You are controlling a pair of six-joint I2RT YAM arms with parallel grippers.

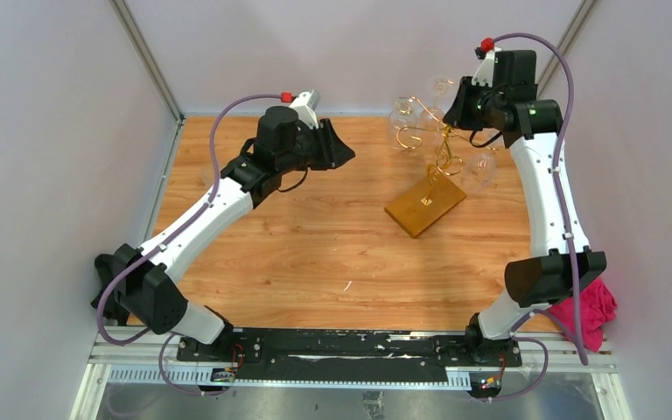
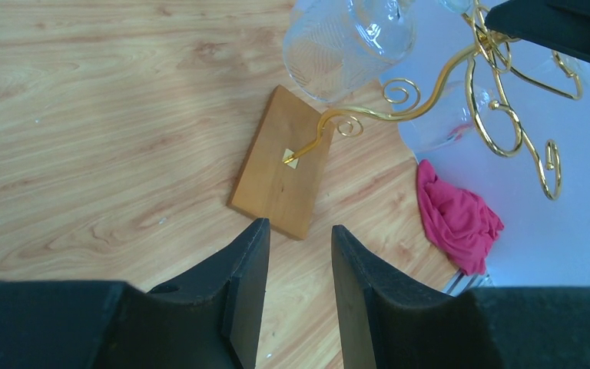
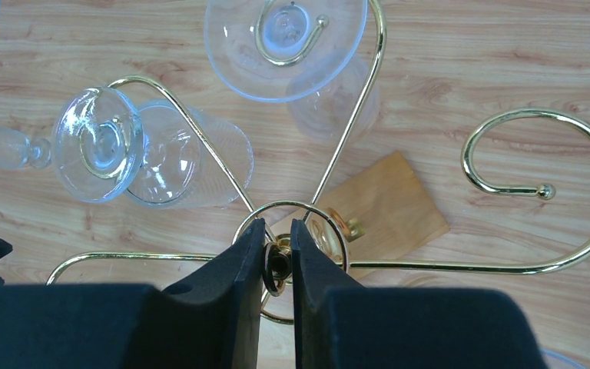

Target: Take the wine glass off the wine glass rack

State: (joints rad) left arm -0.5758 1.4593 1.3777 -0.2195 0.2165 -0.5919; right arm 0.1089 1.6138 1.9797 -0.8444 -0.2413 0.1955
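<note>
The gold wire wine glass rack [image 1: 433, 144] stands at the back right of the table on its amber base [image 1: 424, 206]. Clear wine glasses hang upside down from its curled arms: one at the left [image 1: 402, 127], one at the back [image 1: 442, 87], one at the right [image 1: 481, 171]. In the right wrist view two glass feet [image 3: 96, 142] [image 3: 284, 38] sit in the gold curls. My right gripper [image 3: 279, 257] is above the rack, shut on the small ring at the top of its stem. My left gripper [image 2: 299, 231] is open and empty, left of the rack and above the table.
A pink cloth [image 1: 591, 306] lies at the table's right edge by the right arm; it also shows in the left wrist view [image 2: 457, 215]. White walls enclose the table on three sides. A faint clear glass shape [image 1: 206, 175] shows near the left edge behind the left arm.
</note>
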